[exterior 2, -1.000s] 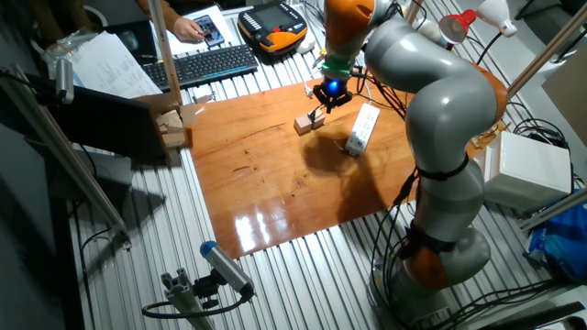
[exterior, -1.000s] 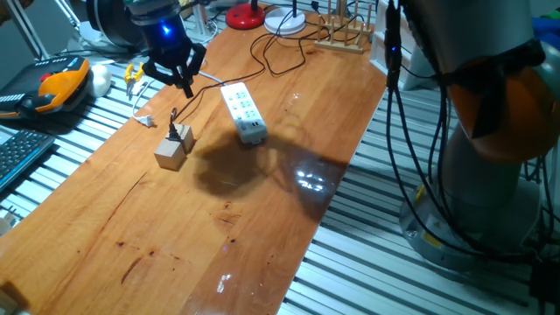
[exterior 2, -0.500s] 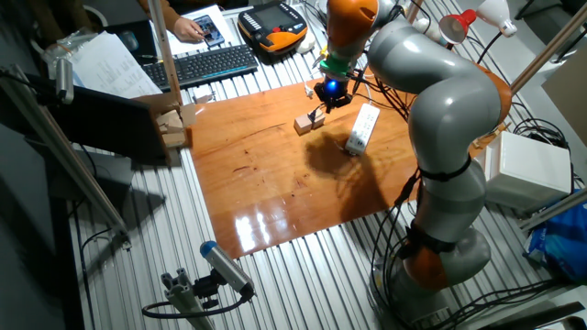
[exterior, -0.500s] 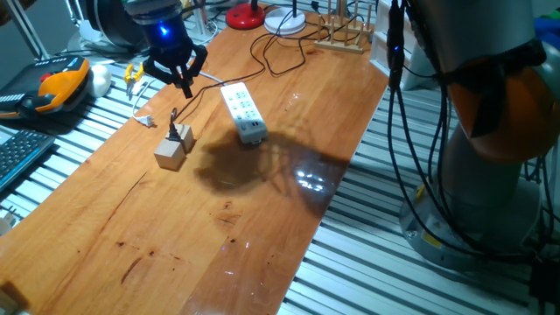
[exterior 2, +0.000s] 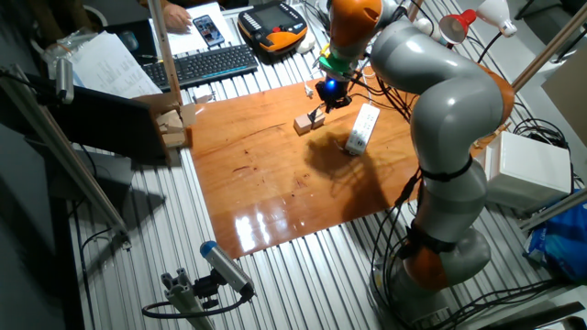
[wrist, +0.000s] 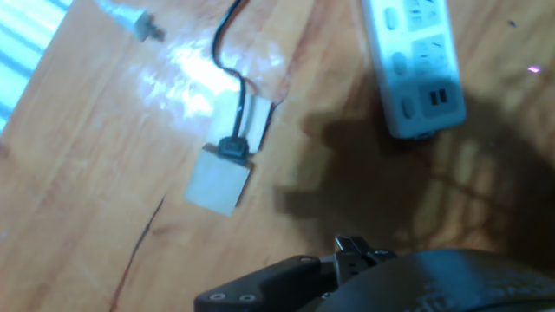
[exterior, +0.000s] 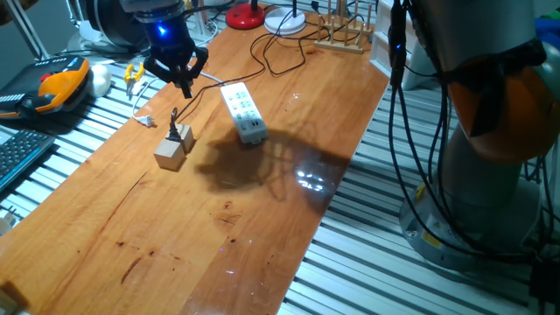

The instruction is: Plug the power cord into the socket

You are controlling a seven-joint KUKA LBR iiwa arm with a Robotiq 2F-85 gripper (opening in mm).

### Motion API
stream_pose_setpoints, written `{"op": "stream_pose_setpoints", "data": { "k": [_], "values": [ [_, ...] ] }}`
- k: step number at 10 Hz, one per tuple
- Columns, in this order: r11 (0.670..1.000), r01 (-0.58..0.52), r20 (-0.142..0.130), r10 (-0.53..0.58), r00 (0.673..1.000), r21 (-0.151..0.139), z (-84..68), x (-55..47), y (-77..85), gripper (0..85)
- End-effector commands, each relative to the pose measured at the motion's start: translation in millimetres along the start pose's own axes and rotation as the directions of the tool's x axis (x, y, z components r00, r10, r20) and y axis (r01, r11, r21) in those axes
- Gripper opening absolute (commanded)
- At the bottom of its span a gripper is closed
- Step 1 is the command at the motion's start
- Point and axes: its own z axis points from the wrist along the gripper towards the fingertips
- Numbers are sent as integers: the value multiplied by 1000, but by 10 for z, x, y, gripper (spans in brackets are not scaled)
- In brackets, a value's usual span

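The black two-finger gripper [exterior: 185, 85], a blue light glowing above it, hangs over the far part of the long wooden table [exterior: 262, 210]; its fingers grip nothing, and they are closed. The thin black power cord [exterior: 194, 98] passes beneath it, its small black plug [wrist: 234, 148] lying nearer the camera on two small tan wooden cubes [exterior: 173, 149]. The long white power strip [exterior: 242, 111] lies just beside the gripper, well apart from the plug.
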Motion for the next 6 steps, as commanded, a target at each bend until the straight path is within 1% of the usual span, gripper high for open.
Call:
{"op": "stream_pose_setpoints", "data": {
  "k": [1,2,3,5,6],
  "values": [
    [985,-174,-5,174,985,-8,-1,1,0,0],
    [983,-182,6,183,983,-16,-1,1,0,0],
    [982,-187,-7,186,982,-24,-1,1,0,0],
    [984,-175,-38,174,984,-37,59,-42,92,0],
    [984,-172,-29,170,985,-43,79,-59,123,0]
  ]
}}
